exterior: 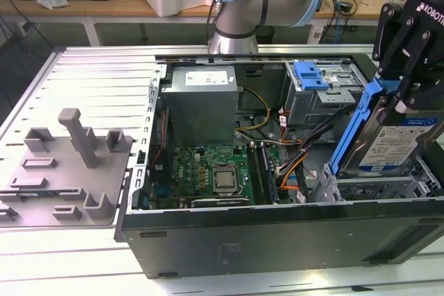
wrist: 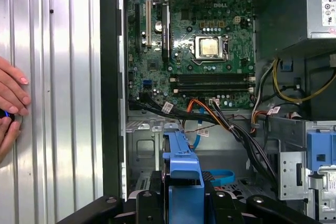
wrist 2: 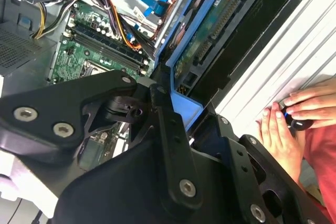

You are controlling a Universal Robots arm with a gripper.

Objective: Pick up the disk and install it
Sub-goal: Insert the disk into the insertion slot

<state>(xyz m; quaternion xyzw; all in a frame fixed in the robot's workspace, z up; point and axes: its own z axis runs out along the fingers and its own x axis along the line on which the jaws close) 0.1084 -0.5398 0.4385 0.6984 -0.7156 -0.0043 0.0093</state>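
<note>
When checked in the exterior view, found the gripper (exterior: 406,98) closed on the disk (exterior: 392,147), clamping it at the upper end. Noted the disk tilted steeply, label side towards the camera, with a blue bracket (exterior: 352,126) down its edge. Located it at the exterior view's right end of the open computer case (exterior: 277,233), lower end down at the grey drive bay (exterior: 347,188) in the near corner; cannot tell whether touching the bay.

Recorded a power supply (exterior: 201,98) at the far side of the case, a motherboard (exterior: 208,171) nearer, and a drive cage (exterior: 316,102) with a blue latch (exterior: 310,74) just beyond the disk. Found coloured cables (exterior: 288,164) strung between motherboard and cage.

Confirmed in the second wrist view the disk's underside, with a green circuit board (wrist 2: 210,35) inside the bracket and the gripper's black body in front. Confirmed in the first wrist view the bracket seen end-on, above the bay.

Observed the case lying on a ribbed metal tabletop (exterior: 97,81), with a grey fixture plate (exterior: 62,164) right beside it at the exterior view's left. Noted a person's hands (wrist 2: 286,121) resting on the tabletop beside the case, seen in both wrist views.
</note>
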